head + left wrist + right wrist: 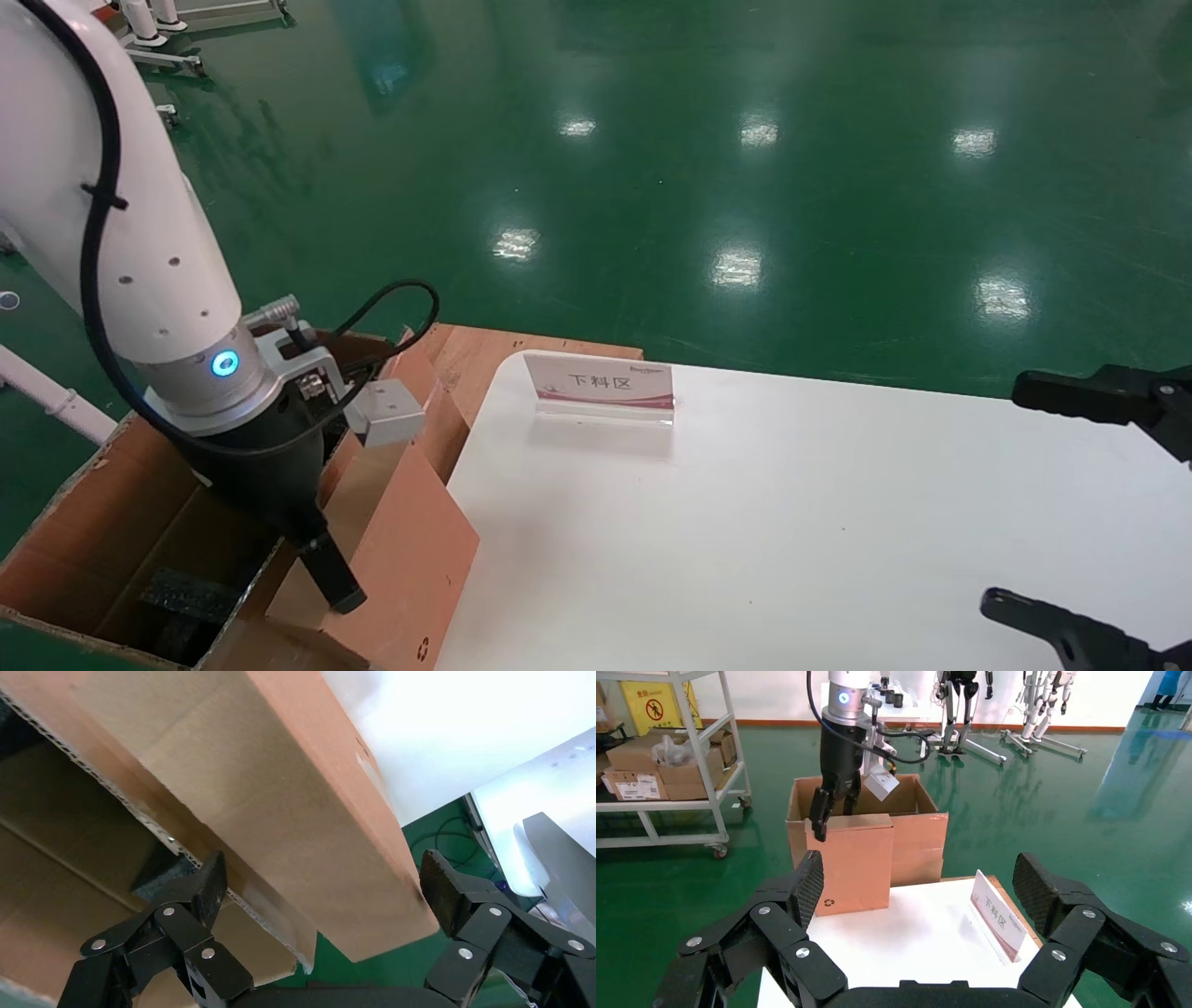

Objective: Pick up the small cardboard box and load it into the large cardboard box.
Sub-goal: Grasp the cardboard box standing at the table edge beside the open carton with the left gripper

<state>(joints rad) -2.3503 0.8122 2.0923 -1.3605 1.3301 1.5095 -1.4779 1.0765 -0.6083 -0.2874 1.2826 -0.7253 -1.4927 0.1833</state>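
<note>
The small cardboard box [410, 550] stands on edge at the white table's left edge, leaning on the large cardboard box [84, 522]; it also shows in the right wrist view [856, 860]. My left gripper [340, 587] is over the small box's top edge. In the left wrist view my left gripper [323, 885] is open, and its fingers [211, 888] straddle the small box [281, 811] and the carton's corrugated wall edge [176, 846]. Black foam [186, 596] lies inside the carton. My right gripper [1006, 494] is open and empty over the table's right side.
A sign stand [601, 384] sits at the back left of the white table [792, 540]. The right wrist view shows a shelf cart [666, 762] with boxes and robot stands [961, 713] on the green floor beyond the carton [916, 846].
</note>
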